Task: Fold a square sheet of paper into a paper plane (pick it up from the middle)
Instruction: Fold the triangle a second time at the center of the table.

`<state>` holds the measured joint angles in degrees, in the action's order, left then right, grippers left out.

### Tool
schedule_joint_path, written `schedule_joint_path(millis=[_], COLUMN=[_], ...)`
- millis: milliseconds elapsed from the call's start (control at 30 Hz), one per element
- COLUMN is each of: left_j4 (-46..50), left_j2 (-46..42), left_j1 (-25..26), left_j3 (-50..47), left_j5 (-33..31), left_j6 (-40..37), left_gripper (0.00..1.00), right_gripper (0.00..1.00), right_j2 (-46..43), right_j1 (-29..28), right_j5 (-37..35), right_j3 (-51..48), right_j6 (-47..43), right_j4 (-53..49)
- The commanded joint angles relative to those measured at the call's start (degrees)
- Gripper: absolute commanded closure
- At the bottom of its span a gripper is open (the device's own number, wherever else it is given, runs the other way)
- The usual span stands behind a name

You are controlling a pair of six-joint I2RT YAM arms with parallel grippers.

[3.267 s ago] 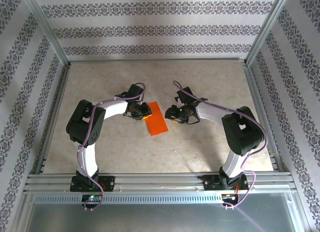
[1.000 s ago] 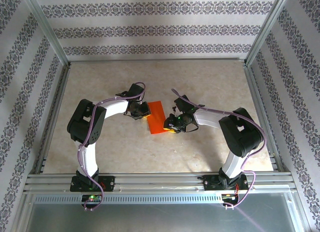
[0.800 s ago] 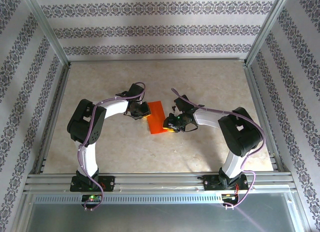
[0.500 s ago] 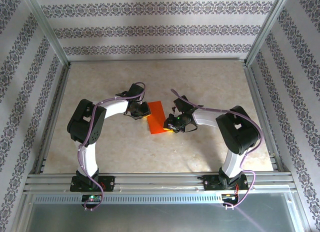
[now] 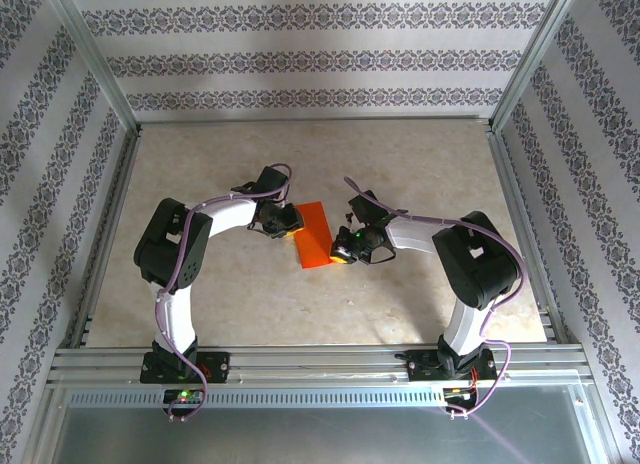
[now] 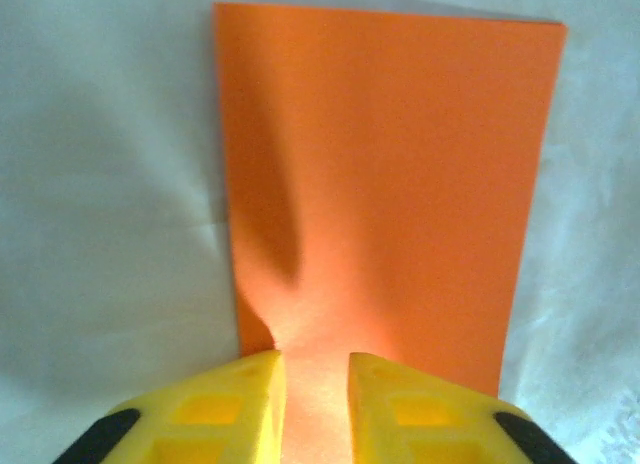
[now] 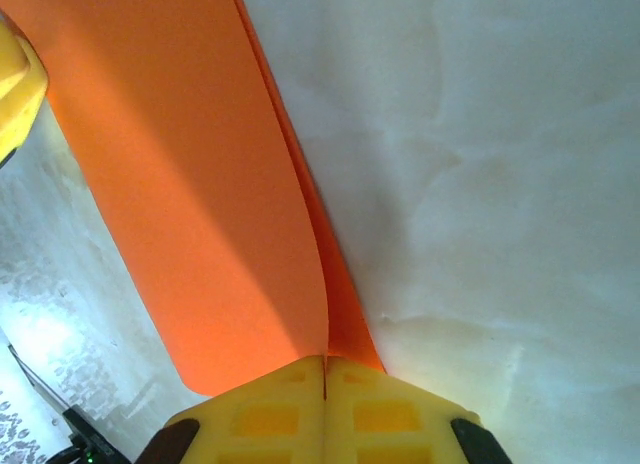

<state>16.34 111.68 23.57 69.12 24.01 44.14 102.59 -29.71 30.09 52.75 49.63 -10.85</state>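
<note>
Paper pinched in right hand; left hand parted over opposite edge.

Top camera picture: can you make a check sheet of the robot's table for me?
Surface: beige marbled tabletop, flat.
Job's things: orange paper, folded in half, lying between the arms.
Clutter: nothing seen.
Hands: left hand slightly open over one paper edge; right hand shut on the opposite edge.
Cables: purple cables run along both arms.
Surroundings: patterned walls, metal frame.
</note>
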Motion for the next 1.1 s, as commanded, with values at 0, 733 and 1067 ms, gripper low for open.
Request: schedule_joint_path(millis=[0,733,1067], left_j4=[-2.8,-21.1,-18.3], left_j2=[-4.0,-2.7,-0.7], left_j1=[0.1,3.4,3.4], left_j3=[0.5,-5.6,-5.0], left_j5=[2.9,8.5,7.0], left_j6=[-1.7,11.1,9.8], left_gripper=[0.71,0.57,0.67], right_gripper=[1.00,1.00,1.00], right_j2=[-1.5,-9.9,-9.8], right_j1=[0.6,1.1,1.2], right_j5=[-0.6,-4.1,-3.8], right_j3=[-0.5,-6.3,-6.0], right_j6=[0.2,7.4,8.6], right_j4=[-0.6,-1.8,-2.0])
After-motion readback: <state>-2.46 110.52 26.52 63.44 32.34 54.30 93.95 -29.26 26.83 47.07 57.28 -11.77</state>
